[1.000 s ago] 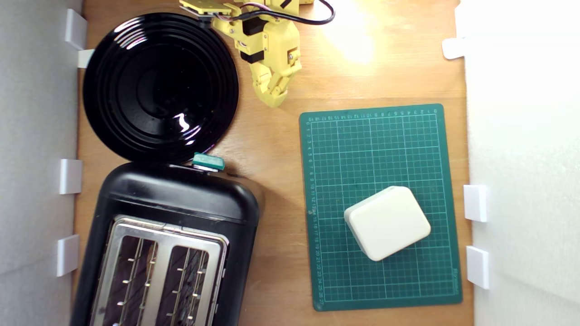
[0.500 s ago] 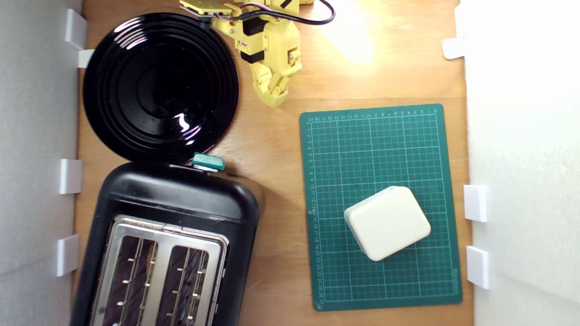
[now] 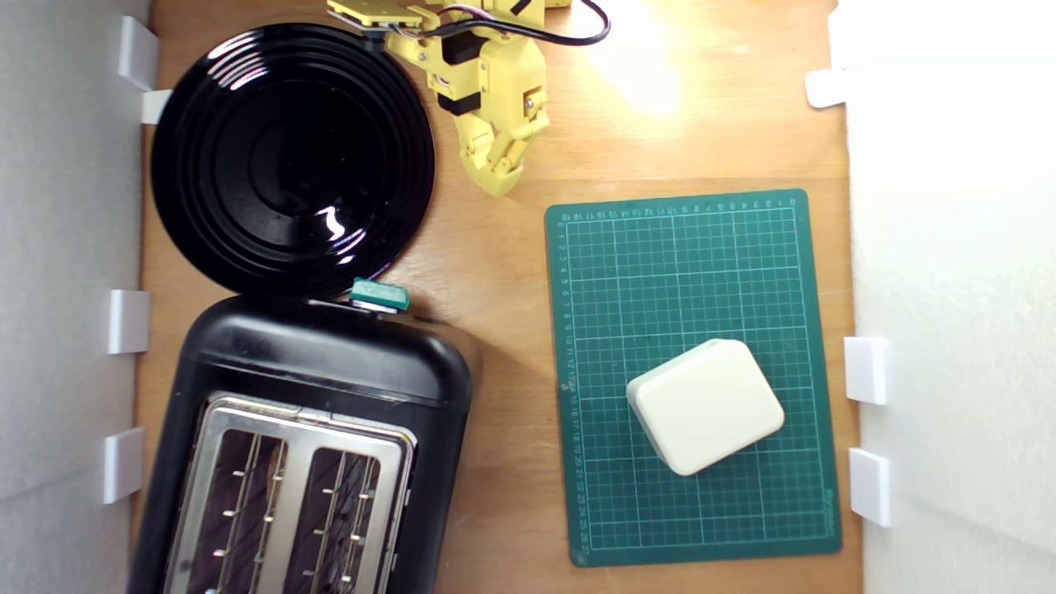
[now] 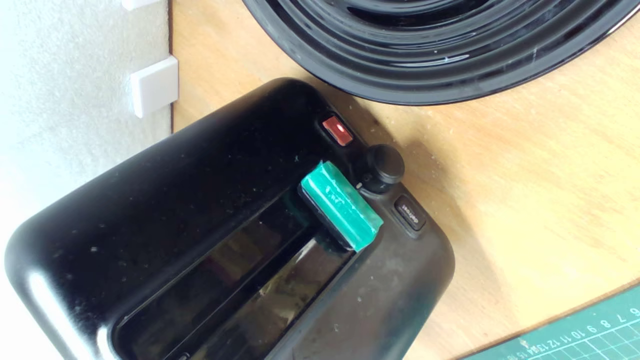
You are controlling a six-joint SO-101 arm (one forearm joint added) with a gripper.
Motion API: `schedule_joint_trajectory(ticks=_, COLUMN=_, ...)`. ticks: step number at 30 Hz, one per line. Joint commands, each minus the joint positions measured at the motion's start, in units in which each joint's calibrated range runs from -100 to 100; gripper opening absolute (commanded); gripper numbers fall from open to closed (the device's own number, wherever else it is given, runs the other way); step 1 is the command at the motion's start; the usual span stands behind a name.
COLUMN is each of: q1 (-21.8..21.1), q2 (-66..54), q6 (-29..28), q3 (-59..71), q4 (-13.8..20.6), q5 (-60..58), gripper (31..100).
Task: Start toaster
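The glossy black toaster [image 3: 322,363] fills the lower part of the exterior view's left, its silver top plate [image 3: 289,412] and wire racks showing both slots empty. Its teal lever [image 3: 379,294] sticks out of the end face toward the plate. My yellow gripper [image 3: 499,183] hangs at the top centre, well away from the lever, its fingers closed together on nothing. In the wrist view the toaster [image 4: 200,200] shows its teal lever [image 4: 342,212], a red indicator [image 4: 337,131], a round knob [image 4: 382,165] and a small button [image 4: 410,214]; the gripper itself is not seen there.
A round black ribbed plate [image 3: 293,157] lies left of the gripper and above the toaster in the exterior view, almost touching the lever end. A green cutting mat [image 3: 693,272] on the exterior view's right carries a cream rounded block [image 3: 705,406]. White walls with clips [image 3: 128,320] border the wooden table [image 3: 503,330].
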Motion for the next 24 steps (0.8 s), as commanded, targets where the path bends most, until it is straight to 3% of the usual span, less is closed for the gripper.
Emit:
schedule_joint_trajectory(ticks=1, q1=0.7, q2=-0.8, q6=-0.1, q3=0.3, q4=0.5, q5=1.2, gripper=31.5)
schedule_joint_trajectory(ticks=24, q1=0.6, q2=-0.8, q6=-0.1, q3=0.3, q4=0.5, q5=1.2, gripper=31.5)
